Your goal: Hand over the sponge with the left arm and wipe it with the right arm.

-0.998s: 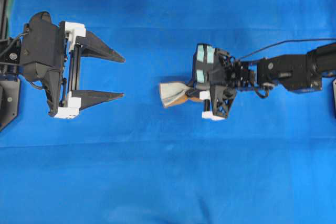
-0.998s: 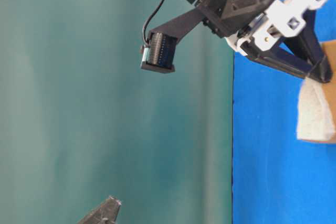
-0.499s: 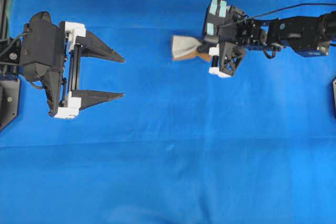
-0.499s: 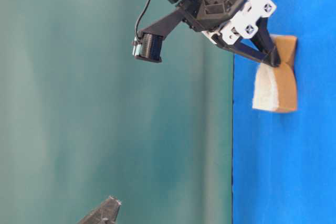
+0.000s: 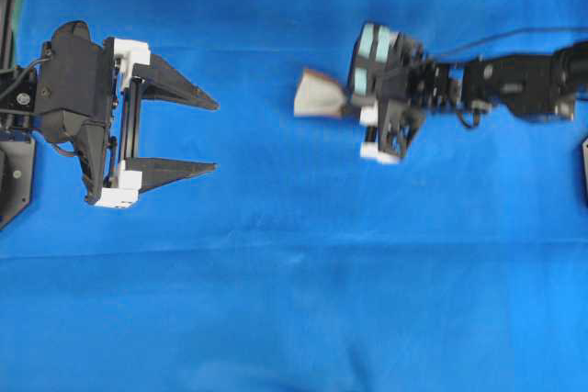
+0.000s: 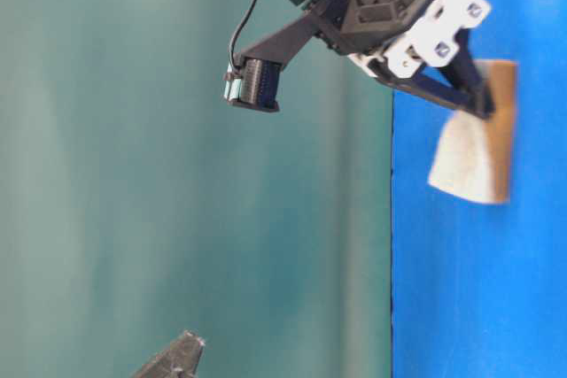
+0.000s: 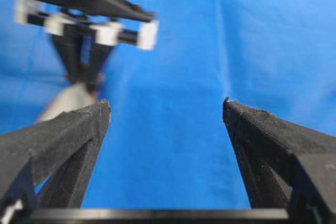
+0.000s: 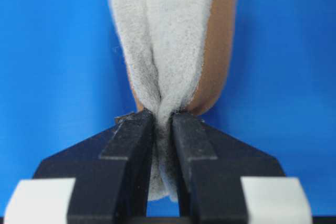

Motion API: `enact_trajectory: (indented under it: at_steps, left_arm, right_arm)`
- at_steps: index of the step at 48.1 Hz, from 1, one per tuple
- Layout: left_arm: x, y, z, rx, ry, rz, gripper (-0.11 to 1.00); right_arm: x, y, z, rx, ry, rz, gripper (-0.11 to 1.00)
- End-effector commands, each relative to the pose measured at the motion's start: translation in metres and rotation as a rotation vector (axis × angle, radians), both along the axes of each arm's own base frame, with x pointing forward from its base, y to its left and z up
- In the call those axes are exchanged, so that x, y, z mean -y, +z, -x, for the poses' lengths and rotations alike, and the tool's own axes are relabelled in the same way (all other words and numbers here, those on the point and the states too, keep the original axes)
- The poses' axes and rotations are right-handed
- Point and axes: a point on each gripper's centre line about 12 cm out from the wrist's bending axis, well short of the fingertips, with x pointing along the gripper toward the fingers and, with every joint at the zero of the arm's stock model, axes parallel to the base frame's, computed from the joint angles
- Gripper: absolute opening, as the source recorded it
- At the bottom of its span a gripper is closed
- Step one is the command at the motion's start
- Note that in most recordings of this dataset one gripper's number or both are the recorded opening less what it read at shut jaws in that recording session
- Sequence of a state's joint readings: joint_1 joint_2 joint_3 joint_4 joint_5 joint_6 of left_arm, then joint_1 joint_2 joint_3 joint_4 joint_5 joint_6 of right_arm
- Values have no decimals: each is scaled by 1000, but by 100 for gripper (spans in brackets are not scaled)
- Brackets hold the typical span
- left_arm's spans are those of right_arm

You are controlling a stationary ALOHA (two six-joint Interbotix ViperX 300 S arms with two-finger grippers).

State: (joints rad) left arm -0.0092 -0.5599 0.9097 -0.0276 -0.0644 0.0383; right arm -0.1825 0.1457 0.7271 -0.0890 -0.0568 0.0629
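The teal-patched black right hand (image 5: 349,106), upper right of the overhead frame, pinches the soft grey-white, orange-backed sponge (image 5: 319,98) flat-faced toward the blue table (image 5: 294,300), apparently for wiping, while the plain black left hand (image 5: 207,133) waits spread, empty, at left.

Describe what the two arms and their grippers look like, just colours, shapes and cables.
The left gripper has a plain black head, two pointed black fingers and white end blocks. The right gripper is also black with white blocks, but its head carries pale teal patches. A thin black cable runs along the right arm.
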Motion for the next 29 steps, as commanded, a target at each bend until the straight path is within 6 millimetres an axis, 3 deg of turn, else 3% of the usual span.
enact_trajectory:
  at_steps: [1, 15, 21, 29]
  left_arm:
    - [0, 7, -1, 25, -2, -3, 86]
    - [0, 6, -2, 23, -4, -10, 86]
    - [0, 7, -2, 23, -4, -10, 86]
    - [0, 7, -1, 25, -4, -10, 86]
  right_arm:
    - [-38, 11, -8, 26, 77, -19, 17]
    - [-104, 22, -11, 21, 180, -84, 17]
    - [-109, 24, -12, 22, 186, -92, 17]
    - [-96, 23, -13, 21, 164, -78, 17]
